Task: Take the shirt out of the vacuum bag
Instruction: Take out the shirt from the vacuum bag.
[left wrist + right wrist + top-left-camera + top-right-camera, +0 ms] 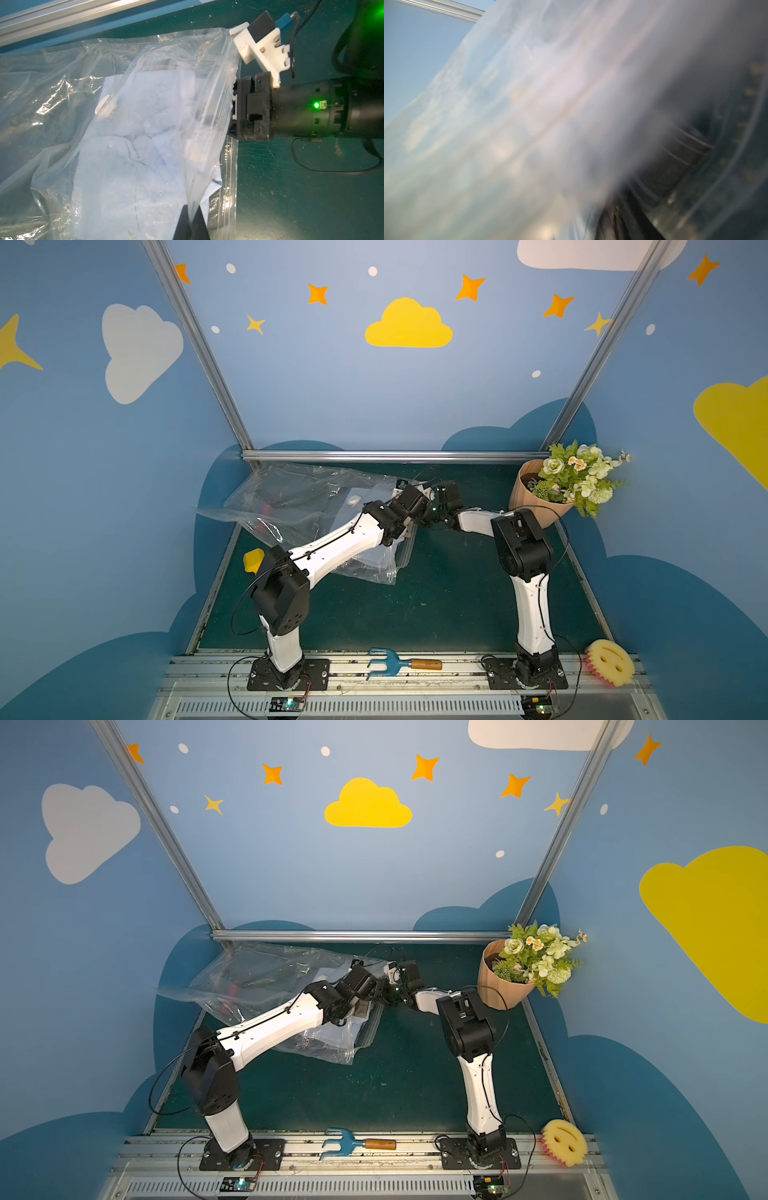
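At the table's (pixel 457 597) far left corner lies the vacuum bag (pixel 299 493), crumpled, mouth facing centre. Shirt (pixel 143 141), pale blue and folded, is inside, near the white valve (pixel 105 104). Left fingers (pixel 181 227) are pressed together, pinching the bag's upper film at the mouth and holding it raised. Right fingers (pixel 208 120) reach into the mouth, veiled by film; spread or closed cannot be told. Right wrist view shows mostly blurred film.

Flower pot (pixel 536 502) far right; blue fork (pixel 384 663), smiley sponge (pixel 611 662) near; yellow lump (pixel 253 560), perhaps foam, left.
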You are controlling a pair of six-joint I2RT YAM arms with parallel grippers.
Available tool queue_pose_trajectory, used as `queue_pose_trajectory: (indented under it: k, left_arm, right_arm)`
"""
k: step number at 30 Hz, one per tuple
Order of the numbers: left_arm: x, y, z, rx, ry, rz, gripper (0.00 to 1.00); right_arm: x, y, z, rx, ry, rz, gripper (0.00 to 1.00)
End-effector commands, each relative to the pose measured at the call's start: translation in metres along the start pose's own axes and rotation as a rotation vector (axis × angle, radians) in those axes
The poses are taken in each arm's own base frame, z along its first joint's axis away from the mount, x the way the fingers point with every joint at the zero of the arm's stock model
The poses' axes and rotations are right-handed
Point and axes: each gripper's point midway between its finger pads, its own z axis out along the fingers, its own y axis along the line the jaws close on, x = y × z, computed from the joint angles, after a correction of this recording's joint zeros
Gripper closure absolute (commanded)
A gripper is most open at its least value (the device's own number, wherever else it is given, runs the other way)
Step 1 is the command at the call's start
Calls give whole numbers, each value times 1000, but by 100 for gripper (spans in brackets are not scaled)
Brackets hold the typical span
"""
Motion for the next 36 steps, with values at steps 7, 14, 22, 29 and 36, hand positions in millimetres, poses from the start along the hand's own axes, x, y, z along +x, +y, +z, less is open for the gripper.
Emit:
queue_pose_trajectory:
  k: [7,14,22,29,36]
  left_arm:
    - [-4,6,-8,21,-18,-49,97]
    - [2,12,-3,16,-9,-61,97]
    - [7,18,2,14,-2,-74,97]
    - [5,24,5,5,-9,-73,97]
    - [9,28,13,-1,-5,-84,97]
  right_arm:
    - [3,7,18,-6,9,-3,61]
    - [-3,22,10,-3,-6,4,83]
    - [-1,44,-26,80,-24,-57,96]
    - [4,39,-40,123,-20,-29,96]
    - [14,28,-54,170,5,16,99]
